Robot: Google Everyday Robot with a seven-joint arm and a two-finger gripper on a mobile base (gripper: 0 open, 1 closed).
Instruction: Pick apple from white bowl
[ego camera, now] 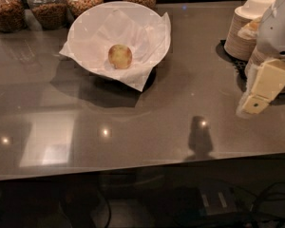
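Near: grey counter. Mid right edge: my gripper hangs above it, moving, still well apart from the target. It's released. Further back, upper centre-left: apple rests low in the paper-lined white bowl, so it won't roll. Roughly round, no real long axis; stem direction unclear.

glossy counter, crinkled paper, matt claw at right.
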